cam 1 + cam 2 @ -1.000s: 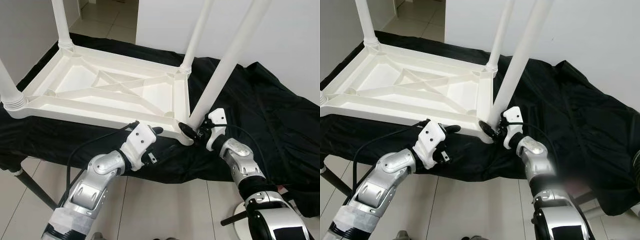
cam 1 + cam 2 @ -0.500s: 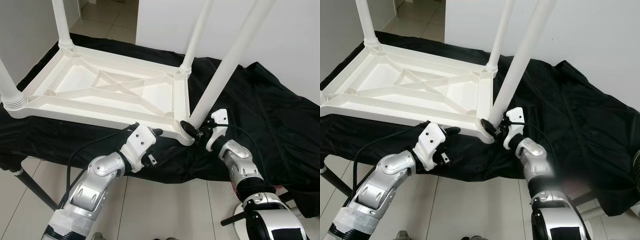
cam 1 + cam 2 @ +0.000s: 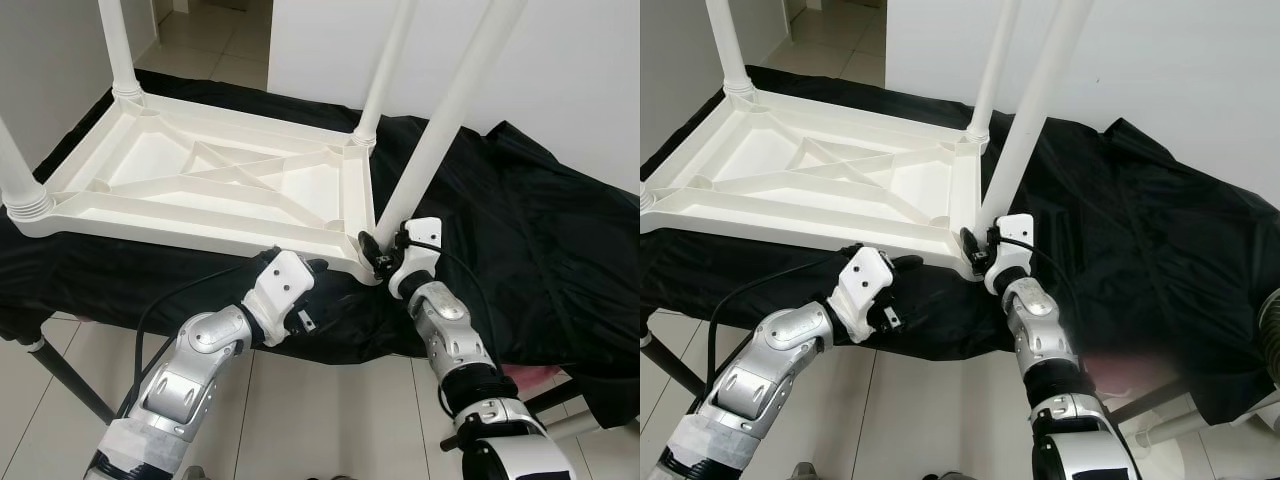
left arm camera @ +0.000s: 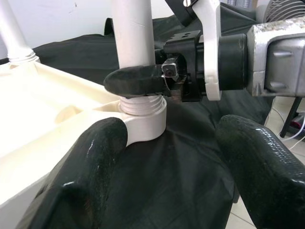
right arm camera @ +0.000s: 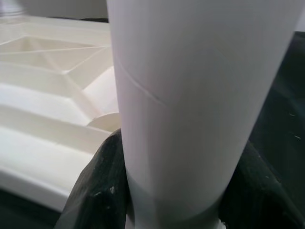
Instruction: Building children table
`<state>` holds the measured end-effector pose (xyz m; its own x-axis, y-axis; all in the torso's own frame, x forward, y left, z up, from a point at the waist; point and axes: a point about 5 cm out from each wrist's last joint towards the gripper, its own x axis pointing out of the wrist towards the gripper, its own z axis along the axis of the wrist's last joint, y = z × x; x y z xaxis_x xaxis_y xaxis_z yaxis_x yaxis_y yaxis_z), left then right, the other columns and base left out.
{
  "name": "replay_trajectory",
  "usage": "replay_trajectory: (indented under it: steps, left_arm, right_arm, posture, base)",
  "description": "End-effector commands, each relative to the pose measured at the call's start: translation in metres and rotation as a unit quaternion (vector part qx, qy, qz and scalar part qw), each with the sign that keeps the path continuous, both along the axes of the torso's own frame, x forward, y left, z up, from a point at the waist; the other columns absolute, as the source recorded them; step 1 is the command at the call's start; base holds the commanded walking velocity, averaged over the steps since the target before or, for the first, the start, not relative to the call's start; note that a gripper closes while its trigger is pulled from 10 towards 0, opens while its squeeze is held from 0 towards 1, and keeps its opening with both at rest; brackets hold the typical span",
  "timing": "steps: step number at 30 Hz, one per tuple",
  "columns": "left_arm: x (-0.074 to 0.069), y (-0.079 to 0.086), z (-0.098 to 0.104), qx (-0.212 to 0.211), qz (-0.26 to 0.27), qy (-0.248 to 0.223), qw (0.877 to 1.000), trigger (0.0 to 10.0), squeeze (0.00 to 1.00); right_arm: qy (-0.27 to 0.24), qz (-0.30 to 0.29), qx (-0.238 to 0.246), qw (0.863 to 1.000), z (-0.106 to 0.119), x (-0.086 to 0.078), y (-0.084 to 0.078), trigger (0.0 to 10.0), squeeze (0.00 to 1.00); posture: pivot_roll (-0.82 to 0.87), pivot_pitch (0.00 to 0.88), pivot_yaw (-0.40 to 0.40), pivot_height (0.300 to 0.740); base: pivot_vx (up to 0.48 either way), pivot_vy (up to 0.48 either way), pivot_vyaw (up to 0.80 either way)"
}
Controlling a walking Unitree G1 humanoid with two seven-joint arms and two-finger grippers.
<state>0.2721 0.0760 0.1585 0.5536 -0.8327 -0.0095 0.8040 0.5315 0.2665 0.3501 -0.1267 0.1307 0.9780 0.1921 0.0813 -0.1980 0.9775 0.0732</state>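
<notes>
Left wrist view shows right claw [image 4: 143, 80] clamping leg [image 4: 134, 38].

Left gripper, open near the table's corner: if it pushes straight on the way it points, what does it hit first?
Probably the white threaded corner socket where the white plastic table leg enters; the left gripper points there, though depth is uncertain. The right gripper already clamps that leg.

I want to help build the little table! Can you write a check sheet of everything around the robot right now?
Surface: black cloth draped over a stand.
Job's things: white tabletop upside down; three legs upright in corners; fourth leg tilted at the near corner socket.
Clutter: nothing seen.
Grippers: right gripper shut around the fourth leg's base; left gripper open, just below the near corner.
Cables: black cable along left arm.
Surroundings: white wall, tiled floor.
</notes>
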Motion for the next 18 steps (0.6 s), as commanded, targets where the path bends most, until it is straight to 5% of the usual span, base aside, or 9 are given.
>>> replay_trajectory:
  steps: [1, 7, 12, 18]
  left_arm:
    - [-0.003, -0.004, -0.001, 0.001, -0.011, 0.003, 1.000, 10.0, 0.00]
    - [-0.004, -0.004, -0.001, 0.000, -0.009, 0.004, 1.000, 10.0, 0.00]
    - [-0.004, -0.004, -0.002, -0.001, -0.008, 0.005, 1.000, 10.0, 0.00]
    - [-0.003, -0.005, -0.001, -0.002, -0.009, 0.005, 1.000, 10.0, 0.00]
  right_arm:
    - [0.043, -0.056, -0.010, 0.997, -0.018, -0.005, -0.013, 10.0, 0.00]
    - [0.060, -0.164, 0.016, 0.984, -0.023, -0.018, -0.002, 10.0, 0.00]
    - [0.063, -0.170, 0.027, 0.983, -0.021, -0.021, 0.010, 10.0, 0.00]
    - [0.057, -0.174, 0.020, 0.983, -0.016, -0.019, 0.005, 10.0, 0.00]
  posture:
    - [0.09, 0.082, -0.155, 0.740]
    - [0.10, 0.086, -0.158, 0.740]
    - [0.10, 0.088, -0.162, 0.740]
    - [0.10, 0.088, -0.163, 0.740]
  base:
    - [0.000, 0.000, 0.00]
    - [0.000, 0.000, 0.00]
    - [0.000, 0.000, 0.00]
    - [0.000, 0.000, 0.00]
